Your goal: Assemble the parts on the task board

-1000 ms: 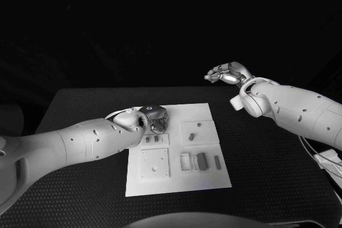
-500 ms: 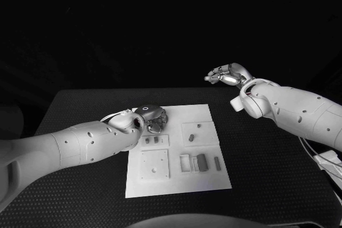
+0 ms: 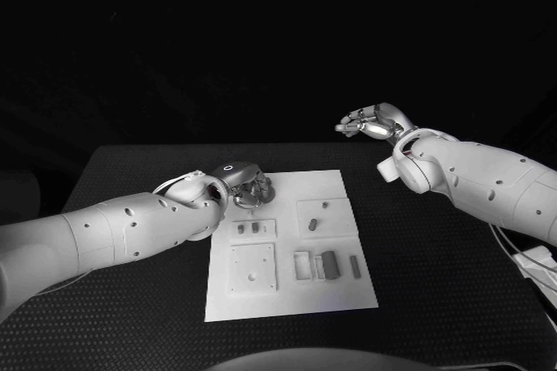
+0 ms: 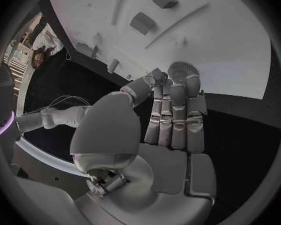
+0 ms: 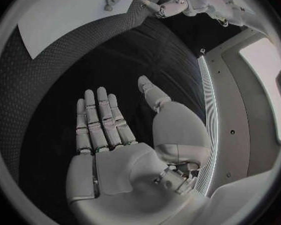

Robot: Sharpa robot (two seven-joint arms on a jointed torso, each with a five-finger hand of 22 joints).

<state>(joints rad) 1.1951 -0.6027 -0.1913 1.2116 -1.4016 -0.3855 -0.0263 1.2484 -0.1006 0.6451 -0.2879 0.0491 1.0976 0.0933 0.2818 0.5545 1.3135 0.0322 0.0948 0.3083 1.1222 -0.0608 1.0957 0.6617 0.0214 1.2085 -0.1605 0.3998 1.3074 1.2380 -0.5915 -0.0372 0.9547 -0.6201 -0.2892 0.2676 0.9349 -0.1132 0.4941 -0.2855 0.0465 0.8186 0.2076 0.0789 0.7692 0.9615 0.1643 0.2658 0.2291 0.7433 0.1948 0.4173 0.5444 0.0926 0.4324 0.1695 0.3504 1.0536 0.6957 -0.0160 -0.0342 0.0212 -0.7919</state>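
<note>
Left robot hand (image 3: 246,185) shifted up over task board (image 3: 290,290) far edge.

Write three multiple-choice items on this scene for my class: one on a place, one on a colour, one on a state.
1. Where is the left robot hand?
A. Over the far left corner of the task board
B. Off the table
C. At the board's near edge

2. What colour is the task board?
A. Black
B. White
C. Red

3. The right robot hand is:
A. Holding a part
B. Open, empty
C. Pressing the board

Answers: A, the head view shows it there; B, it contrasts with the black table; B, its fingers are extended around nothing.
</note>
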